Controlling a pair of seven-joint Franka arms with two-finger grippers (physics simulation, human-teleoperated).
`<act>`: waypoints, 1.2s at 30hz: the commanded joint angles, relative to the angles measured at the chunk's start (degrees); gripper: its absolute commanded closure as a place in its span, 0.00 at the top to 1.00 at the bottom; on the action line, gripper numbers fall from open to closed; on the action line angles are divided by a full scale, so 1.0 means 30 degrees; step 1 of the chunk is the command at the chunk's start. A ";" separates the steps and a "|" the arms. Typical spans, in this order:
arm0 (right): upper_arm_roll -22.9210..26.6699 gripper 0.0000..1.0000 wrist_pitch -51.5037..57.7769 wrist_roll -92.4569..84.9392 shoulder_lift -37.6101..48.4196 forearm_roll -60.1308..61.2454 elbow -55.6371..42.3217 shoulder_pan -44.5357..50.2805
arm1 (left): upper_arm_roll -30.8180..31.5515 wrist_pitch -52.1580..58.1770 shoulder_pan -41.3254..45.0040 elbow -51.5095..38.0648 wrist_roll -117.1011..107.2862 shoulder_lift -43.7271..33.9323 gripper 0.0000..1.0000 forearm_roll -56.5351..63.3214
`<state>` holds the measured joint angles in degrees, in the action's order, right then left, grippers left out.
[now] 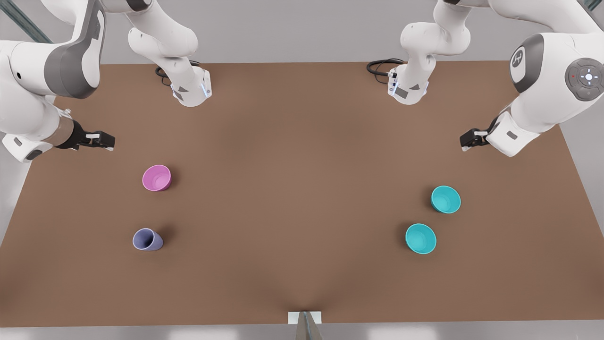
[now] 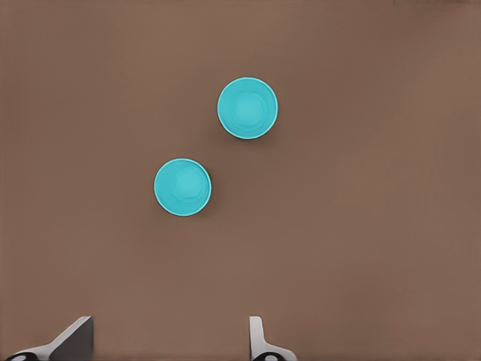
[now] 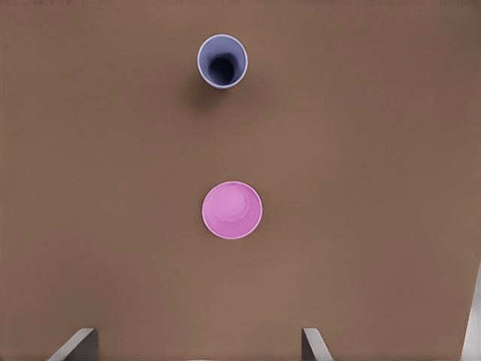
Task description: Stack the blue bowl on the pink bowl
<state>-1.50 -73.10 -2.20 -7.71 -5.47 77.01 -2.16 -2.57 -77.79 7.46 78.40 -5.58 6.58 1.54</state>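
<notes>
Front view: we see both blue bowls (image 1: 420,238) upright on the surface (image 1: 292,198), well apart from the pink bowl (image 1: 156,178). Our left hand (image 1: 467,140) hovers released beyond them; our right hand (image 1: 104,140), also released, hovers beyond the pink bowl.

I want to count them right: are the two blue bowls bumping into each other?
Apart. In the left wrist view, bare brown table shows between one blue bowl and the other blue bowl; the front view shows that gap too.

The pink bowl (image 3: 232,210) sat upright on the counter (image 3: 376,188), well apart from the cup (image 3: 222,62); jaws stood open.
</notes>
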 commanded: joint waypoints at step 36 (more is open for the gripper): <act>0.2814 1.00 -1.7936 0.0236 -0.3961 0.2557 1.7191 -0.2035 | -0.0375 0.0472 0.0003 0.0467 -0.0396 0.0677 1.00 -0.0046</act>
<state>6.94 -124.46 -1.53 -19.47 1.61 128.50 -8.21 -3.67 -76.45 7.49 79.83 -6.84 8.62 1.37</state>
